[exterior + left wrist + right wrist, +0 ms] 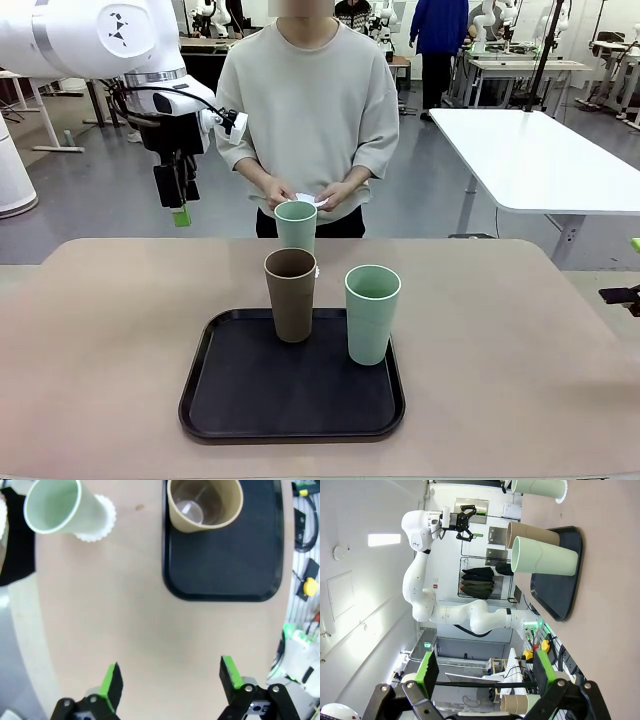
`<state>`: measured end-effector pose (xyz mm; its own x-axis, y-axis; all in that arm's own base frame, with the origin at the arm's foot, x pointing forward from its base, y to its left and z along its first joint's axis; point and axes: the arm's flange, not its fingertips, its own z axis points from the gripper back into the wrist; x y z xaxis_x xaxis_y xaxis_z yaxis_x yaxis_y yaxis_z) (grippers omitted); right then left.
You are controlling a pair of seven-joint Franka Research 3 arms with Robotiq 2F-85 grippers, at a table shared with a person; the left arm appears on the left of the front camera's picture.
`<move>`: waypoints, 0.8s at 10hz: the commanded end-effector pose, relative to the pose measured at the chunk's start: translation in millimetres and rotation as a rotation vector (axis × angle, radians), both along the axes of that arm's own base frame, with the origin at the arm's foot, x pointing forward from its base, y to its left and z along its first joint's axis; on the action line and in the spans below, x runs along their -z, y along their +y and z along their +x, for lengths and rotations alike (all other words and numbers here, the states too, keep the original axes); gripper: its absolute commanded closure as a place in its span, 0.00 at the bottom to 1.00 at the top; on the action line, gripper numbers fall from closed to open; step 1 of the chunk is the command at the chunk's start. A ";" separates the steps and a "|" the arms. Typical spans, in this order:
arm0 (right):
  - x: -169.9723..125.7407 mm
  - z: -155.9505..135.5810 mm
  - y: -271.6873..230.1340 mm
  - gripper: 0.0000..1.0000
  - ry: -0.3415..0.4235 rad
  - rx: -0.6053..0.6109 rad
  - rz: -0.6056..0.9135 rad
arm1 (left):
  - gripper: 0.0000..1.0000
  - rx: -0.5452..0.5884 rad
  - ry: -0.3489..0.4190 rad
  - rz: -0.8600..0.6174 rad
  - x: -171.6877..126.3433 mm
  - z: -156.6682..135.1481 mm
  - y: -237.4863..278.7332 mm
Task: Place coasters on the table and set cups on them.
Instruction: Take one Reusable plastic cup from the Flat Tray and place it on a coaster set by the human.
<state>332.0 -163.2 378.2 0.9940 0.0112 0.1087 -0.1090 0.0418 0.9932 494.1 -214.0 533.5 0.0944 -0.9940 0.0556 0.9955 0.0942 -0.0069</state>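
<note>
While the left gripper hangs high with its two fingers spread wide and nothing between them, the table lies broad beneath it. In the left wrist view, bare tabletop sits directly under the open jaws. The black tray lies ahead of the fingertips and off to one side, well apart from them. On the tray's edge toward the person, ahead of that gripper, stands the brown cup, upright and empty. The mint cup on the tray stands just beside it, farther from the left gripper. The far mint cup stands off the tray on the table, ahead of the fingers on the other side, resting on a coaster whose scalloped edge peeks out round its base.

The right gripper also has its fingers apart and empty, and all three cups are well ahead of it. Beyond the far mint cup, the person's hands hold something small and white, which could be more coasters.
</note>
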 end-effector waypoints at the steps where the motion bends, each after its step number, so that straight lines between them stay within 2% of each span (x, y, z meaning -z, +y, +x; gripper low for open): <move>1: -1.2 0.4 -1.2 0.00 -0.004 0.001 0.012 | 0.00 0.013 -0.015 0.005 1.2 0.2 3.6; 2: -1.2 0.4 -1.2 0.00 -0.004 0.001 0.012 | 0.00 0.000 0.000 0.000 0.0 0.0 0.0; 3: -1.2 0.4 -1.2 0.00 -0.004 0.001 0.012 | 0.00 -0.160 -0.032 -0.061 -2.7 -12.1 2.7; 4: -1.2 0.4 -1.2 0.00 -0.004 0.001 0.012 | 0.00 -0.362 -0.117 -0.086 -12.3 -18.8 19.5; 5: -1.2 0.4 -1.2 0.00 -0.004 0.001 0.012 | 0.00 -0.592 -0.137 -0.144 -9.1 -38.3 41.9; 6: -1.2 0.4 -1.2 0.00 -0.004 0.001 0.012 | 0.00 -0.701 -0.086 -0.154 -4.4 -62.5 57.2; 7: -1.2 0.4 -1.2 0.00 -0.004 0.001 0.012 | 0.00 -0.776 -0.070 -0.068 -11.6 -65.7 67.6; 8: -1.2 0.4 -1.2 0.00 -0.004 0.001 0.012 | 0.00 -0.829 -0.063 -0.017 -6.5 -79.5 71.9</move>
